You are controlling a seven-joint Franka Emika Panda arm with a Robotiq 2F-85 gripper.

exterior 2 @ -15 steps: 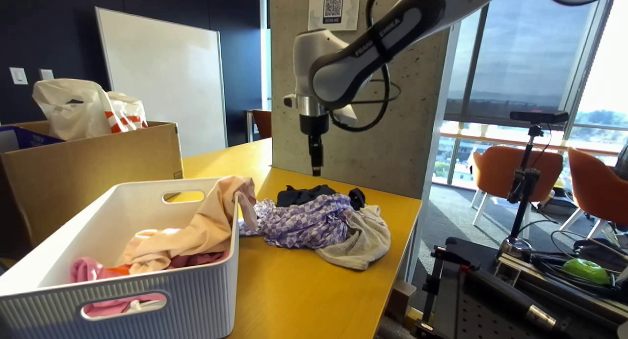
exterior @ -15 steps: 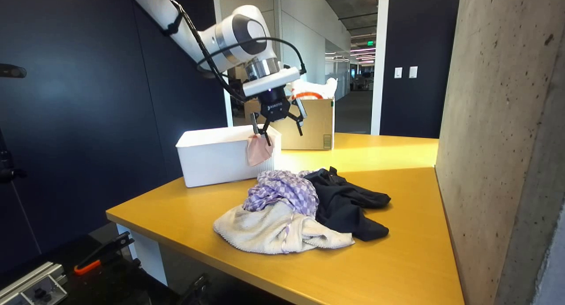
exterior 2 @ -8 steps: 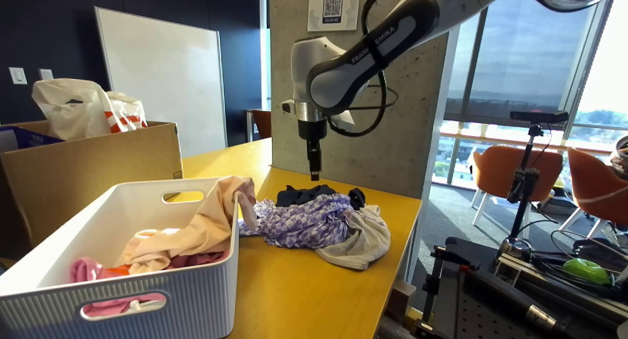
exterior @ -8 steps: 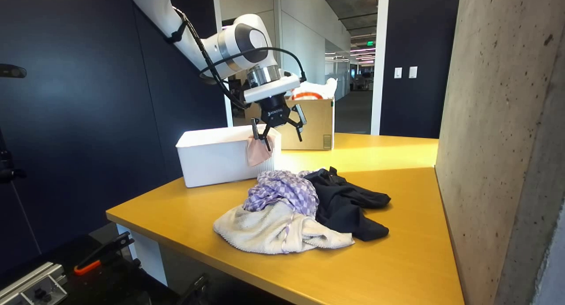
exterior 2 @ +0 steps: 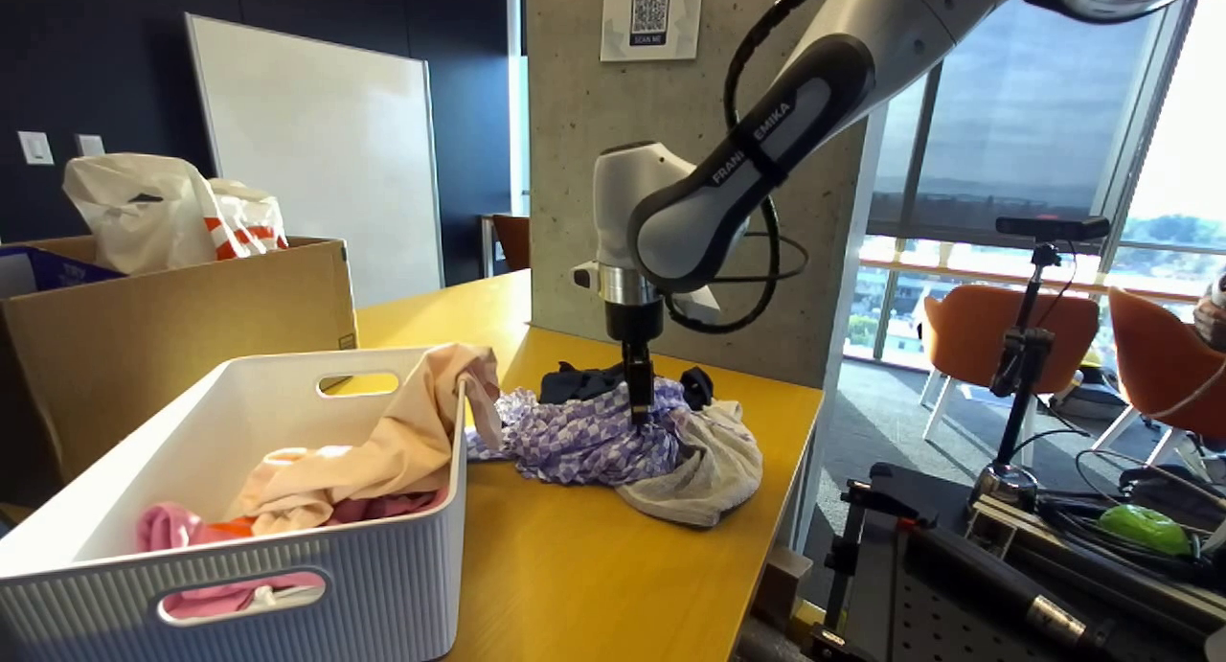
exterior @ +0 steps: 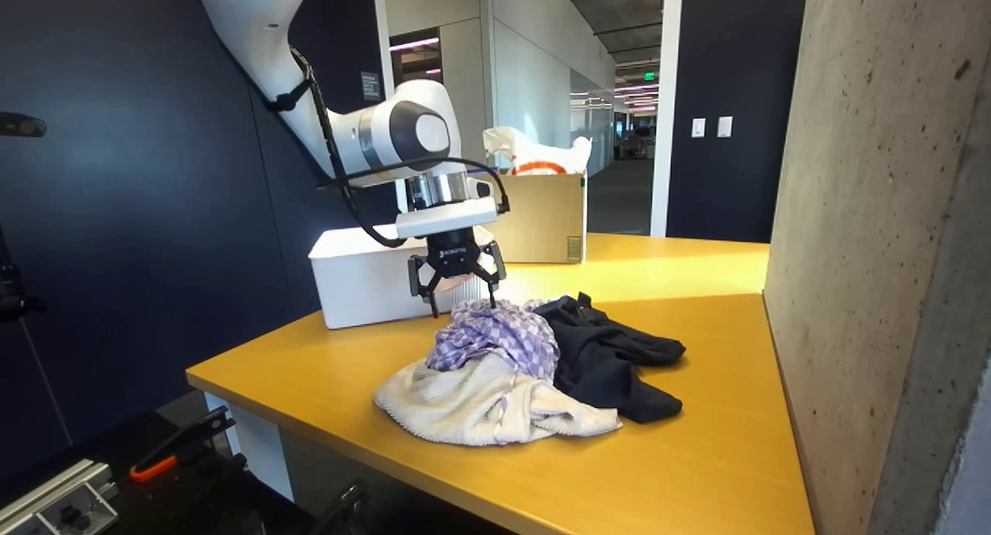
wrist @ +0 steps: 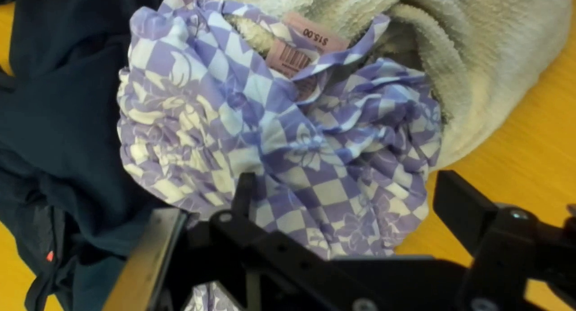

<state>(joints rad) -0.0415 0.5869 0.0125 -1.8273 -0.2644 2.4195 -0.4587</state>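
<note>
Only the wrist view makes out a pink price tag (wrist: pixel 292 56) by the purple checkered garment (wrist: pixel 274 135); only an exterior view shows peach cloth (exterior 2: pixel 383 461) inside the white bin (exterior 2: pixel 393 585). In an exterior view, yellow tabletop (exterior: pixel 720 457) parts the cream terry cloth (exterior: pixel 472 407) from the near edge and the dark garment (exterior: pixel 604 357) from the concrete pillar (exterior: pixel 867 210) at right. The gripper (exterior: pixel 464 309), jaws spread wide, hangs over the purple checkered garment, which lies bunched, flower-printed, left of the dark garment; contact cannot be told.

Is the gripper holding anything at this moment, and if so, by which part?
Nothing is held. The gripper is open, its fingers spread wide over the purple checkered cloth; whether they touch it cannot be told.
</note>
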